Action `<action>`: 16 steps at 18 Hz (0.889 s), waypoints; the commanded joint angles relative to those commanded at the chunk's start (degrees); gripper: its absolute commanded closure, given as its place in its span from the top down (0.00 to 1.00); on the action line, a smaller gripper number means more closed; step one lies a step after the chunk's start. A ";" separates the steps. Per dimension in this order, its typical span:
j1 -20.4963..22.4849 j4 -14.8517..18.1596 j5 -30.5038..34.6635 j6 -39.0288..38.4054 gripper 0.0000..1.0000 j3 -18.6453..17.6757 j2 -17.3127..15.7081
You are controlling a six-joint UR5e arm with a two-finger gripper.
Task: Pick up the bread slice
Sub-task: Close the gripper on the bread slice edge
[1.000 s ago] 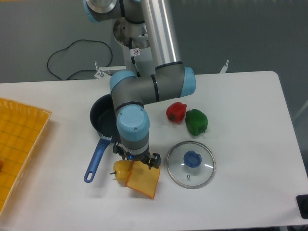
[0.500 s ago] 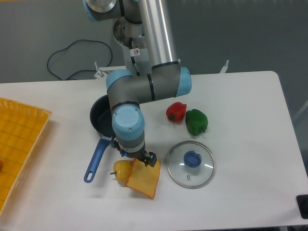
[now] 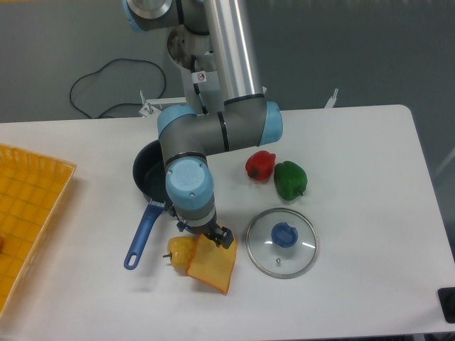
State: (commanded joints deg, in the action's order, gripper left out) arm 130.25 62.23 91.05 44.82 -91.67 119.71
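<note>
Pincer (image 3: 210, 236) barely shifted | bread slice (image 3: 212, 266) long axis steep, upper-right to lower-left | clench: cannot tell

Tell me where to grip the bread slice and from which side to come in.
Grip the bread slice across its upper edge, coming down from above, where the gripper sits. It seems propped against the yellow pepper on its left, so that edge looks raised; keep fingers off the pepper side.

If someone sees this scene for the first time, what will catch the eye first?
The big arm, its end effector low over the top edge of the bread slice at front centre. Beside the slice lies a yellow pepper; to the right lie a glass lid and red and green peppers.
</note>
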 joint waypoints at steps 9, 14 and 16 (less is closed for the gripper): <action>0.00 0.09 0.09 -0.09 0.65 -0.44 0.00; 0.17 0.61 0.00 0.00 0.21 0.09 -0.18; 0.26 0.62 -0.17 0.09 0.09 0.18 -0.18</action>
State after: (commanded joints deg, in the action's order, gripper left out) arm 130.52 62.84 90.88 44.91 -91.49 119.53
